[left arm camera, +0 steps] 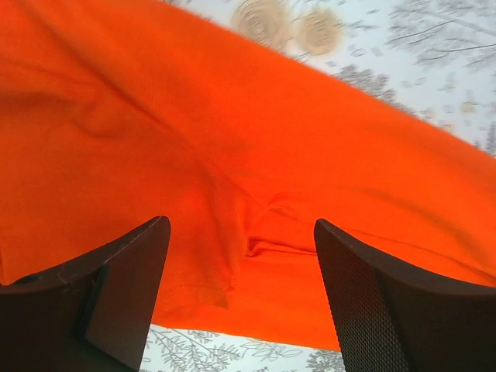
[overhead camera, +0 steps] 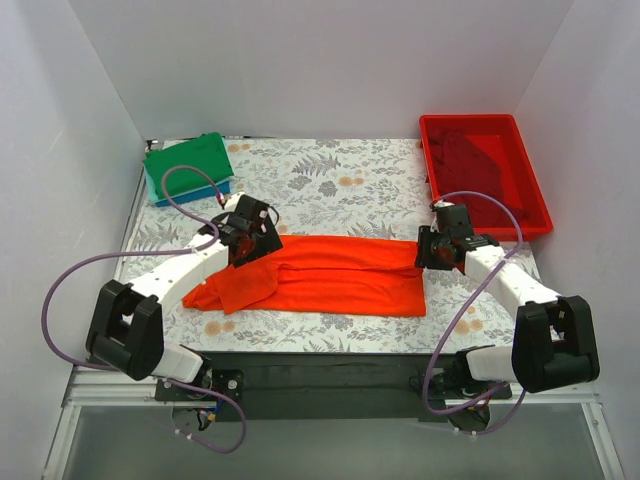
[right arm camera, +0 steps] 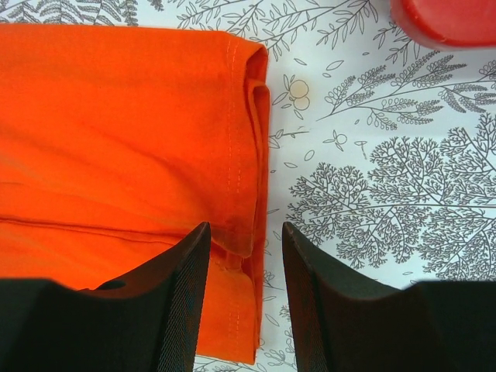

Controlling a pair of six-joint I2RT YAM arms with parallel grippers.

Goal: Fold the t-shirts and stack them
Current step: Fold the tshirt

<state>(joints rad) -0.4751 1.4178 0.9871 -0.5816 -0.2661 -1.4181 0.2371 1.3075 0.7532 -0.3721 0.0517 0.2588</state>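
A bright orange-red t-shirt (overhead camera: 340, 275) lies folded lengthwise across the middle of the patterned table. My left gripper (overhead camera: 240, 243) hovers over its left end, jaws open, with only cloth (left arm camera: 248, 155) below and nothing between the fingers (left arm camera: 364, 294). My right gripper (overhead camera: 432, 250) stands open above the shirt's right hemmed edge (right arm camera: 252, 155); that folded edge lies under the gap, not pinched. A folded green t-shirt lies in a blue bin at the back left. A dark red t-shirt (overhead camera: 465, 155) lies in the red bin.
The red plastic bin (overhead camera: 484, 178) stands at the back right, its corner (right arm camera: 446, 19) showing in the right wrist view. White walls close in the table (overhead camera: 330, 180) on three sides. Purple cables loop off both arms.
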